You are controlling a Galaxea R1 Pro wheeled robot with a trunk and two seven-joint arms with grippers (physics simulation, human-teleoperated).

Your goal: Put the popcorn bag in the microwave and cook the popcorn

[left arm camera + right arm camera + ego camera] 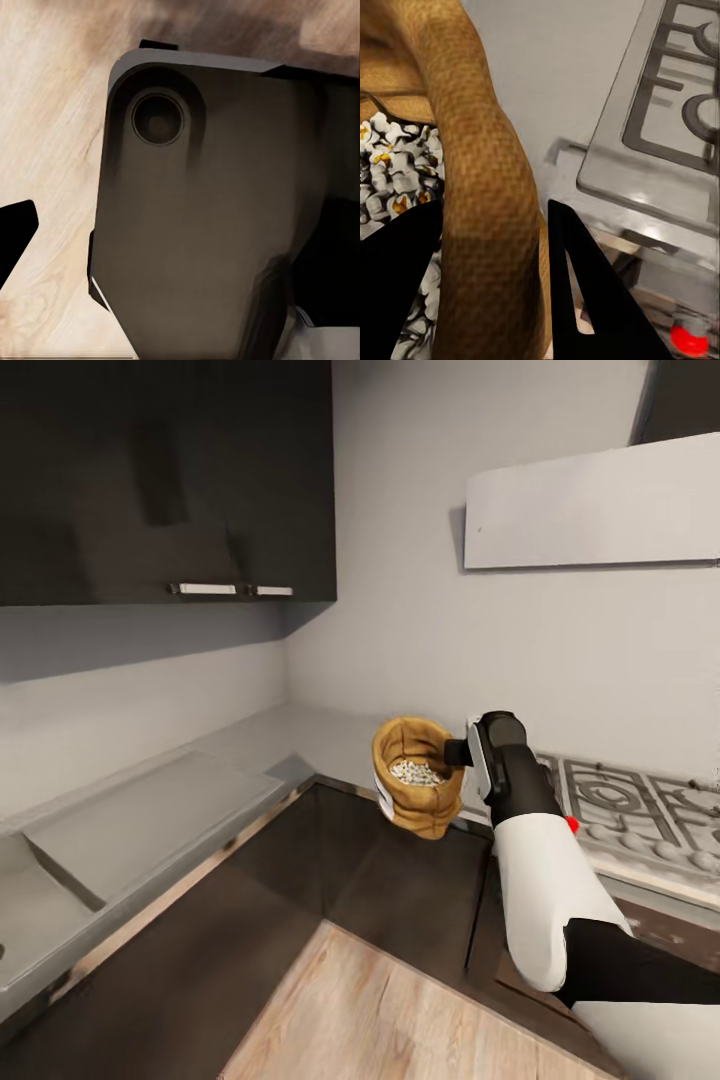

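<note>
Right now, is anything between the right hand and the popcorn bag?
No. The right hand is already shut on the bag, its fingers on either side of the rolled rim, holding it in the air beside the hob.

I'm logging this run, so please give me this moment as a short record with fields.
held item: tan burlap popcorn bag, its rolled rim clamped by the right gripper
bag contents: white popped kernels
bag position: lifted off the glossy grey countertop, tilted
nearby: steel gas hob beside the right arm
floor: light wood
</note>
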